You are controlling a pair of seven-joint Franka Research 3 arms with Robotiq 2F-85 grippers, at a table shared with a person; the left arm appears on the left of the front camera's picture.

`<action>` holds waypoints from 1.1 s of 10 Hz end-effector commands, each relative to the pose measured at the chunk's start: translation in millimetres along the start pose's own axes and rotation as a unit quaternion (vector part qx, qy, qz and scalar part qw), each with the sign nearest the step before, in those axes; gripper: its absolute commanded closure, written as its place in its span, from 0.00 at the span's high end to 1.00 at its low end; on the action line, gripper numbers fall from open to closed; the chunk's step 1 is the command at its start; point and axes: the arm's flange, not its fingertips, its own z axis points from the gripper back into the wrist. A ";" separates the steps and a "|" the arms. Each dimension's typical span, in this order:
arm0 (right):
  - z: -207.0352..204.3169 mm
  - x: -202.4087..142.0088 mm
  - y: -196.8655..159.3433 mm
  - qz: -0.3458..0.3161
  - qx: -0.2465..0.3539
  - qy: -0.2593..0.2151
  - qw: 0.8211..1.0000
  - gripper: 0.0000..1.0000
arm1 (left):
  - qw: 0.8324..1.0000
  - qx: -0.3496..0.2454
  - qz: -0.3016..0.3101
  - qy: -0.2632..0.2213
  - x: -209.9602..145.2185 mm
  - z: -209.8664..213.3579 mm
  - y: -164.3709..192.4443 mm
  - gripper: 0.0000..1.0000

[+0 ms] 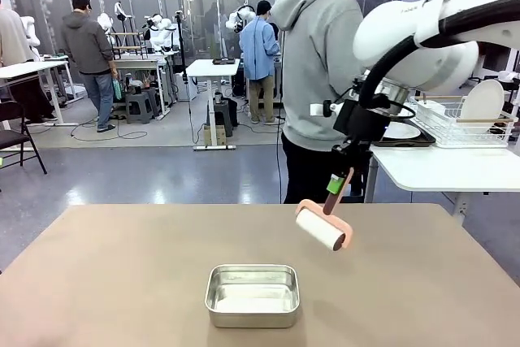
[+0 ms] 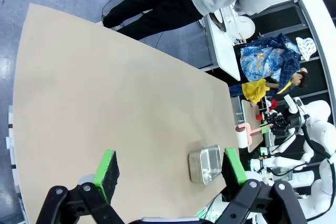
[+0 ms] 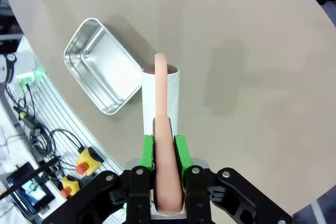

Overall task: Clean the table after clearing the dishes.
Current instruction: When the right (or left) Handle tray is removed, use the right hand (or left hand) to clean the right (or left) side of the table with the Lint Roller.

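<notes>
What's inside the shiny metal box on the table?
Nothing I can see: the pan looks empty, just its bare shiny bottom. From the front, its near wall hides a thin strip of that bottom.

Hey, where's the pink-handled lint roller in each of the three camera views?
Front view: the lint roller is right of centre, up and to the right of the steel pan.
Left wrist view: small, at the right, below mid-height, just up and right of the pan.
Right wrist view: centre, running up from the bottom edge, with the pan to its upper left.
Shared landmark: the steel pan.
</notes>
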 end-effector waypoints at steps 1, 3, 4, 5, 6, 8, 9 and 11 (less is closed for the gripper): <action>1.0 19.7 14.0 0.027 -0.004 0.022 0.999 0.00 | 1.000 -0.001 -0.002 0.001 2.4 2.8 -0.5 1.00; 1.0 19.7 14.0 0.027 -0.004 0.022 0.999 0.00 | 1.000 -0.001 -0.002 0.001 2.4 2.8 -0.5 1.00; -3.9 15.0 16.5 0.024 0.001 0.012 1.000 0.21 | 1.000 -0.001 -0.002 0.001 2.4 2.8 -0.5 1.00; -8.1 8.0 -0.1 -0.031 0.017 -0.018 0.999 0.21 | 1.000 -0.001 -0.002 0.001 2.4 2.8 -0.5 1.00; -16.8 -6.3 -18.5 -0.077 0.048 -0.038 0.995 0.21 | 1.000 -0.001 -0.002 0.001 2.4 2.8 -0.5 1.00; -26.9 -32.5 -50.1 -0.140 0.093 -0.077 0.983 0.21 | 1.000 -0.001 -0.002 0.001 2.4 2.8 -0.5 1.00; -31.7 -40.3 -64.9 -0.172 0.104 -0.098 0.975 0.21 | 1.000 -0.001 -0.002 0.001 2.4 2.8 -0.5 1.00; -52.2 -44.1 -93.6 -0.232 0.137 -0.116 0.956 0.21 | 1.000 -0.001 -0.002 0.001 2.4 2.8 -0.5 1.00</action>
